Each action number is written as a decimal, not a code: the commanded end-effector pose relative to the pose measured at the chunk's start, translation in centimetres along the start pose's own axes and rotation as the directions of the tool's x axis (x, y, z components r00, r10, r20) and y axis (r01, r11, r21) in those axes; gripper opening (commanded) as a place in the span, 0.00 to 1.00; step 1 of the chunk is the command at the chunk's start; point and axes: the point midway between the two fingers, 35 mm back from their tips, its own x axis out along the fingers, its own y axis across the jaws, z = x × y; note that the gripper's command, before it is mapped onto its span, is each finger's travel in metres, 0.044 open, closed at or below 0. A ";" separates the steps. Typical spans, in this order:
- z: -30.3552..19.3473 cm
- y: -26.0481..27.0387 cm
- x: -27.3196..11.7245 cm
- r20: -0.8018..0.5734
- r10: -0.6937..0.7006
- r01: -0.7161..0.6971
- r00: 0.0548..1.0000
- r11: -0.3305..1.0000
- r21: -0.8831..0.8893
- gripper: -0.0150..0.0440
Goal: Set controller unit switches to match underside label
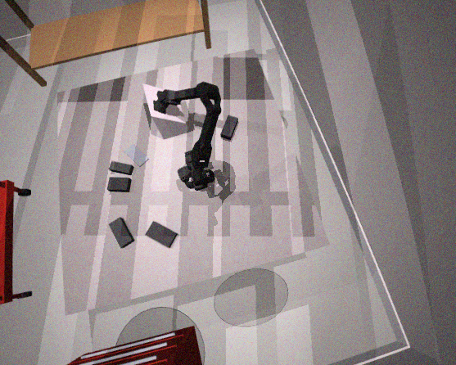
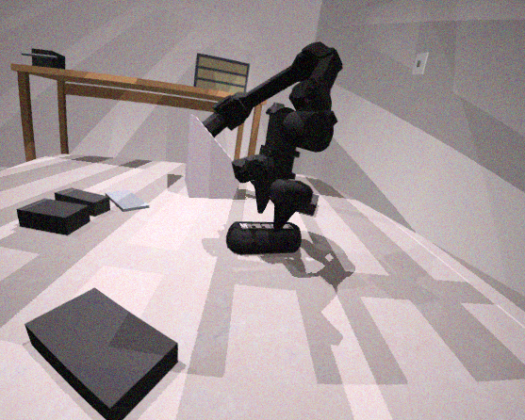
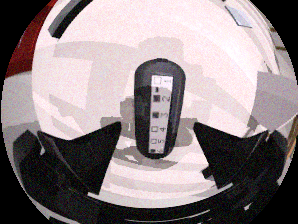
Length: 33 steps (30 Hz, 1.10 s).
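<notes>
The dark controller unit (image 2: 264, 241) (image 3: 143, 110) lies upside down on the bench, its white label (image 2: 257, 226) (image 3: 161, 107) facing up. In the wrist view the label's squares read 1 empty, 2 filled, 3 filled, 4 empty, 5 empty, 6 filled; square 6 is small at the near edge. The rocker switches are underneath and hidden. My gripper (image 2: 270, 219) (image 3: 158, 126) is open and empty, just above the unit, with one finger to each side of it in the wrist view. In the top view the arm's wrist largely hides the unit.
Dark blocks (image 1: 121, 232) (image 1: 161, 234) (image 2: 102, 344) lie left of the arm, with two more (image 1: 121, 168) (image 1: 119, 184) further back. Another block (image 1: 229, 128) lies near the arm's upper links. A pale blue plate (image 1: 137, 155) (image 2: 127, 201) and a white wedge-shaped stand (image 2: 208, 165) are behind.
</notes>
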 end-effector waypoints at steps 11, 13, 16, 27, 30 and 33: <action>-0.5 2.6 -1.9 0.026 -0.221 0.094 0.975 0.517 0.851 0.42; -0.7 2.8 -2.4 0.025 -0.263 0.069 0.964 0.343 0.937 0.33; -1.1 3.0 -3.3 0.021 -0.322 0.008 0.946 0.086 0.996 0.25; -1.1 3.0 -3.5 0.019 -0.336 -0.011 0.942 0.027 1.000 0.25; -1.1 3.0 -3.5 0.019 -0.336 -0.011 0.942 0.027 1.000 0.25; -1.1 3.0 -3.5 0.019 -0.336 -0.011 0.942 0.027 1.000 0.25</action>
